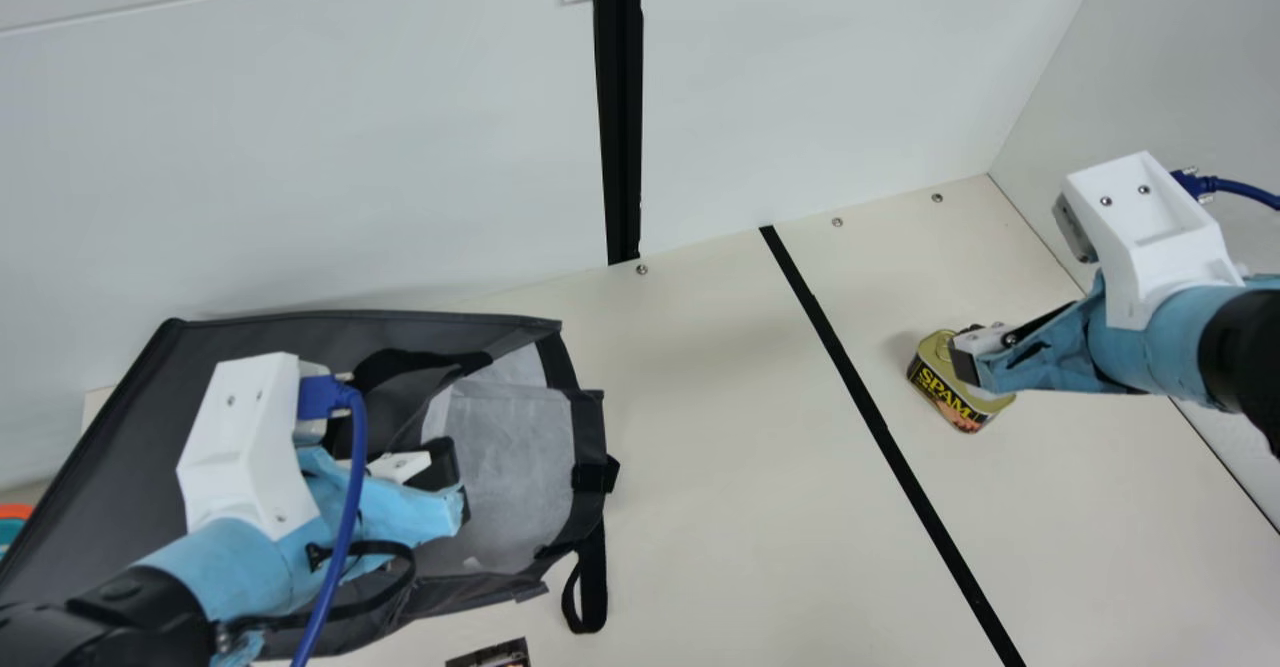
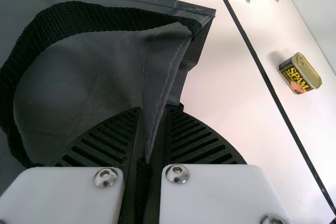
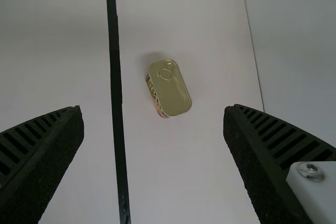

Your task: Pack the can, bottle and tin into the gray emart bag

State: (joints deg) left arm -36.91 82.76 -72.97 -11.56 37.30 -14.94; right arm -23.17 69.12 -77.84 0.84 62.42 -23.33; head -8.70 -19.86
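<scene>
The gray bag [image 1: 100, 427] lies at the left of the table in the main view, its mouth facing right. My left gripper [image 1: 450, 487] is over the bag; in the left wrist view the left gripper [image 2: 149, 135] is shut on a fold of the bag's edge [image 2: 163, 72]. At the right stands the tin [image 1: 955, 387], with my right gripper [image 1: 965, 362] above it. In the right wrist view my right gripper [image 3: 153, 129] is open, the tin [image 3: 170, 88] beyond its fingers and not between them. The left wrist view also has the tin [image 2: 300, 74].
A black stripe [image 1: 880, 427] crosses the table between bag and tin. A dark printed item [image 1: 492, 654] shows at the main view's bottom edge. White walls [image 1: 300, 147] close off the back and right side. A black strap loop [image 1: 588, 587] hangs from the bag.
</scene>
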